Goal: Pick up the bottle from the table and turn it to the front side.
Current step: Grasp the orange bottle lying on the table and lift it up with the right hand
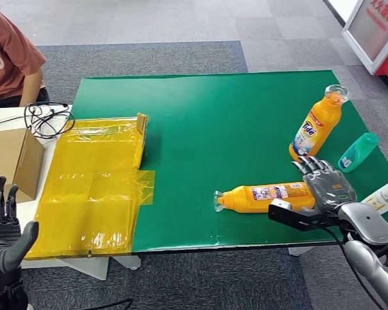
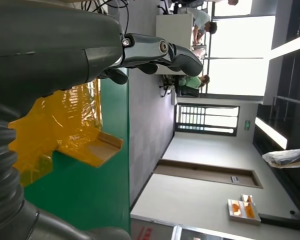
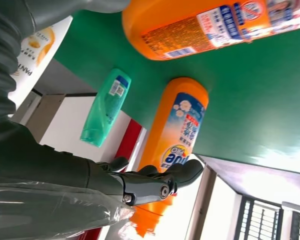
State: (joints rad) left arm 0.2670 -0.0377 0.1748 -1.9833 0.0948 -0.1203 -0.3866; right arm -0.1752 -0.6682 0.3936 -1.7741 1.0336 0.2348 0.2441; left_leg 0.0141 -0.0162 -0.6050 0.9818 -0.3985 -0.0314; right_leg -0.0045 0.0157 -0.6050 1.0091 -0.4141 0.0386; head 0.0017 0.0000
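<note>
A green table (image 1: 207, 129) carries yellow plastic sheeting (image 1: 97, 187) over its left end; an orange bottle (image 1: 265, 197) lies on its side near the front edge, toward the right corner; the right hand (image 1: 326, 184) rests at its base, fingers spread, gripping nothing; a second orange bottle (image 1: 319, 124) stands beyond it; the left hand (image 1: 2, 226) hovers off the left end, fingers apart.

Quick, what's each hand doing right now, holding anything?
Left hand: open, holding nothing, off the table's near left corner.
Right hand: open, fingers spread at the base of the lying bottle, not gripping it.
</note>
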